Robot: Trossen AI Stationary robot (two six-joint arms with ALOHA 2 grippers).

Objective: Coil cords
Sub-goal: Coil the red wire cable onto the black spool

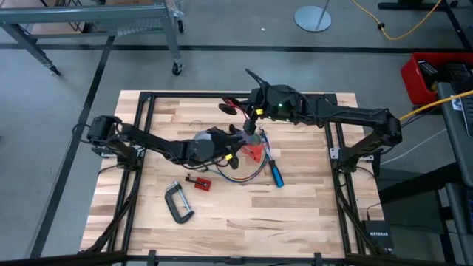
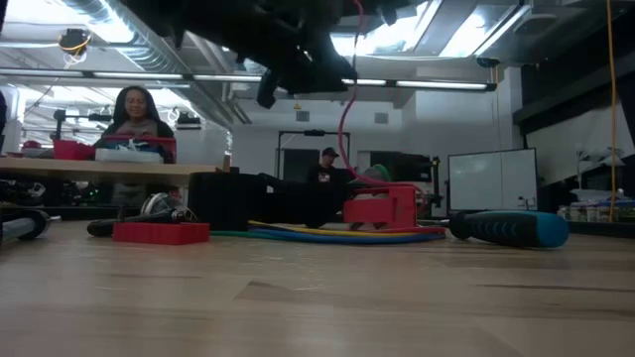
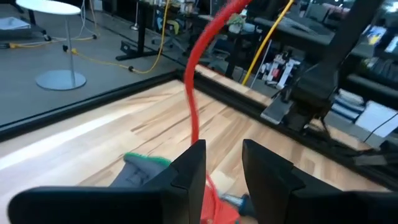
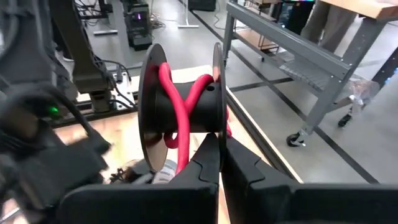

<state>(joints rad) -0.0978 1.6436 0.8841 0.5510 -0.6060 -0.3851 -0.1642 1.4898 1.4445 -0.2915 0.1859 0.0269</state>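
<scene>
The red cord (image 3: 194, 93) runs slack from the table up to the black spool (image 4: 180, 102) that the right gripper (image 4: 219, 163) clamps by one flange. If the left gripper (image 3: 222, 163) pinches too tightly or pulls sideways, the cord could drag off the spool, or the spool could twist out of that thin-edge grip.

In the high view the right arm reaches in from the right edge, gripper (image 1: 255, 111) up near the table's upper middle, spool (image 1: 235, 108) just to its left. The left arm stretches from the left edge to the centre, gripper (image 1: 235, 151) high over the multicoloured cord (image 1: 247, 174). Its fingers (image 3: 189, 165) stand apart, with the red cord passing between them.

The blue-handled screwdriver (image 1: 275, 174) and the red block (image 2: 382, 206) lie close enough to snag a loop.
</scene>
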